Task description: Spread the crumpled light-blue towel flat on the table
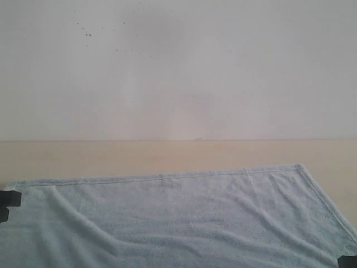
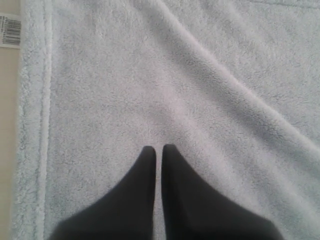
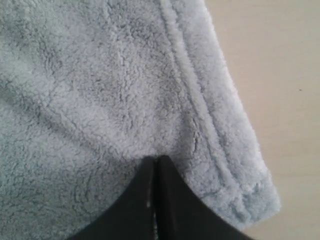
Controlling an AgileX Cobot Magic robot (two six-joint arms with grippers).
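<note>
The light-blue towel (image 1: 178, 218) lies spread over the near part of the cream table (image 1: 167, 156), its far hem straight and a few soft ridges running across it. My left gripper (image 1: 10, 200) shows at the towel's left edge. Its dark fingers stand shut with only a thin slit, over the pile (image 2: 150, 75) with nothing between them (image 2: 158, 148). A white barcode label (image 2: 9, 30) sticks out at the hem. My right gripper (image 1: 348, 261) is at the near right corner. It is shut, its tips (image 3: 156, 160) against the fluffy cloth (image 3: 100, 75) close to the hemmed corner.
A white-grey wall (image 1: 178, 67) with a few dark specks rises behind the table. A bare strip of tabletop runs between the towel's far hem and the wall, and bare table (image 3: 270, 75) also shows beside the towel's right corner.
</note>
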